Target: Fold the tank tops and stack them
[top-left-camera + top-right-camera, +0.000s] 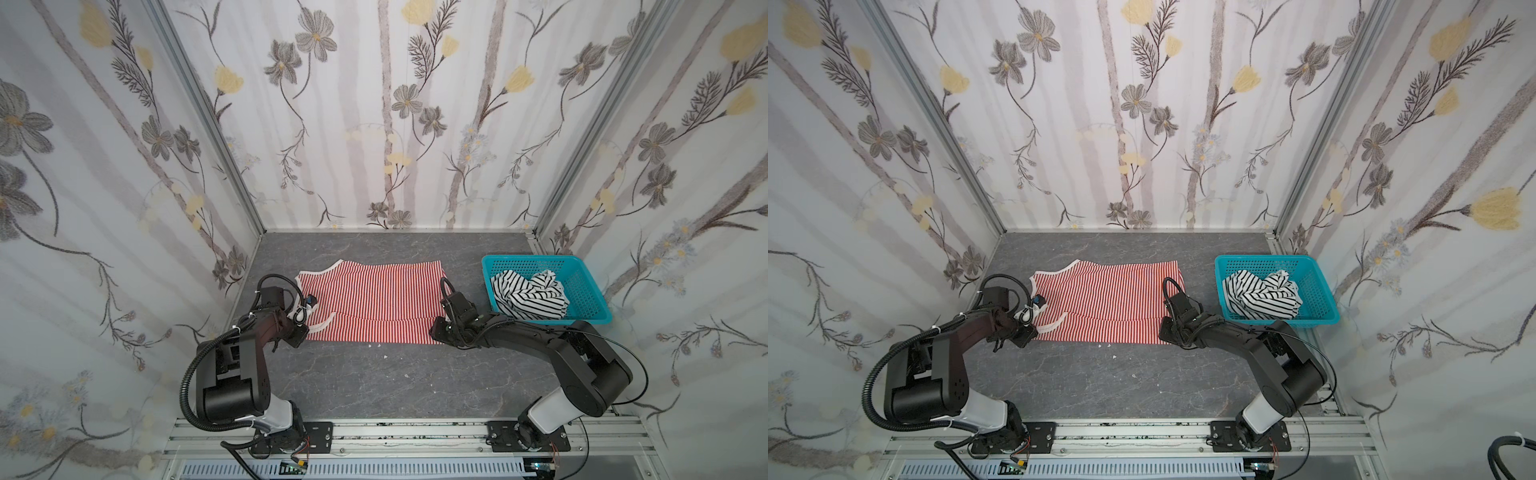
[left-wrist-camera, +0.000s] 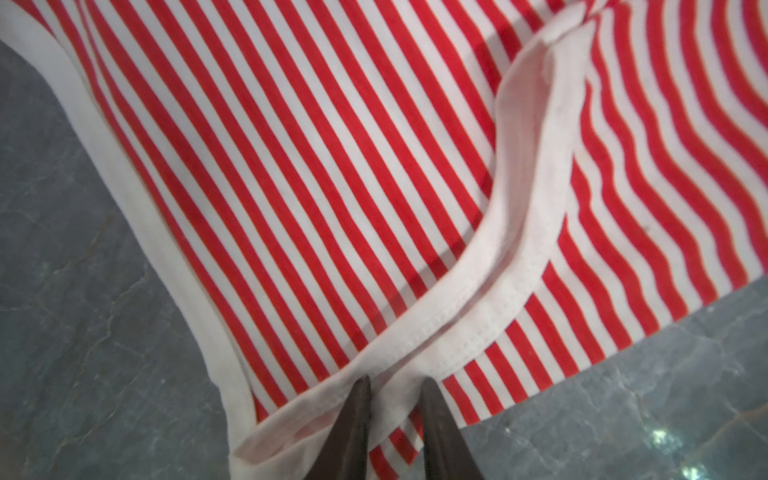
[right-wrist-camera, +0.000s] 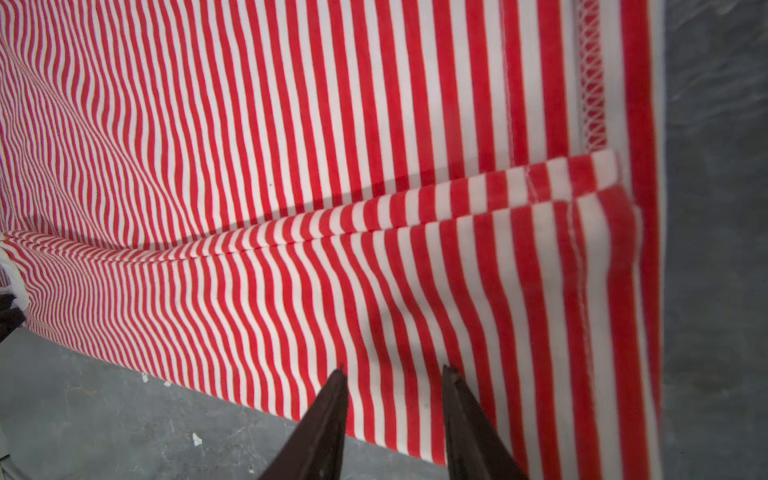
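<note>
The red-and-white striped tank top (image 1: pixel 374 307) (image 1: pixel 1104 303) lies spread on the grey table, straps to the left, with a near strip folded over. My left gripper (image 1: pixel 308 329) (image 2: pixel 395 384) sits at its near left corner. Its fingers stand close together with the white trim (image 2: pixel 519 208) pinched between them. My right gripper (image 1: pixel 435 332) (image 3: pixel 392 370) is at the near right hem corner, fingers apart over flat striped cloth (image 3: pixel 332 166). The black-and-white tank top (image 1: pixel 530 295) (image 1: pixel 1262 295) lies crumpled in the basket.
A turquoise mesh basket (image 1: pixel 536 258) (image 1: pixel 1266 257) stands at the right, close behind my right arm. Floral walls close in the left, back and right. A metal rail (image 1: pixel 395 432) runs along the front edge. Small white flecks (image 1: pixel 385 356) lie on the table.
</note>
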Controlling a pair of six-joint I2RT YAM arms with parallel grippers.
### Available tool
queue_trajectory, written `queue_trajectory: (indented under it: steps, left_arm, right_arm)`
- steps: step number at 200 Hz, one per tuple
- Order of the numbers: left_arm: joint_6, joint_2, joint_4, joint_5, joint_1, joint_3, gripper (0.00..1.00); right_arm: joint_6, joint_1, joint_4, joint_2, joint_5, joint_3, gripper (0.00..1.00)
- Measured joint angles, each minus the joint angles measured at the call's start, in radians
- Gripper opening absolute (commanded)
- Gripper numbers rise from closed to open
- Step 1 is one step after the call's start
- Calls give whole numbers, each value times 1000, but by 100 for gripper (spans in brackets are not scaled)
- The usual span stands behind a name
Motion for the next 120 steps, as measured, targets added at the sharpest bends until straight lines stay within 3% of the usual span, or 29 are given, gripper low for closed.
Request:
queue_trajectory:
  steps: [53,106,120]
  left_arm:
    - [127,-67,-66,3,82,-53,24]
    - [242,-172,-238,-46,151,-89,24]
    - [260,-188,-288,-75,155,-87,30]
  right_arm:
    - [27,97,-29,-68,-4,-57,40]
    - [62,221,-116,-110,-18,-66,41]
    - [72,232,-142,-119,-30,-61,42]
